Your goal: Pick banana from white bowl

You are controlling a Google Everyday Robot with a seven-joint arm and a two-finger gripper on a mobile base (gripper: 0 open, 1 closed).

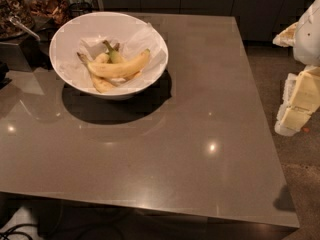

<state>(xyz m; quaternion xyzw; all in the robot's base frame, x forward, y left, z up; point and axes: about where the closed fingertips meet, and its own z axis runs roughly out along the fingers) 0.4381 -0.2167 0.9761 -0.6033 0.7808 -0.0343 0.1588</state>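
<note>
Banana pick. Table [210,134] under white bowl [65,39]; gripper [298,101] well right of bowl, past table edge, grip state: open. Banana [122,66] inside bowl, across other bananas [102,84]. Light, soft, bruises easily, so I'd pinch mid-body, gently.

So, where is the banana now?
In the camera view, the banana lies in the white bowl at the far left of the table; the pincer is off its right edge.
</note>
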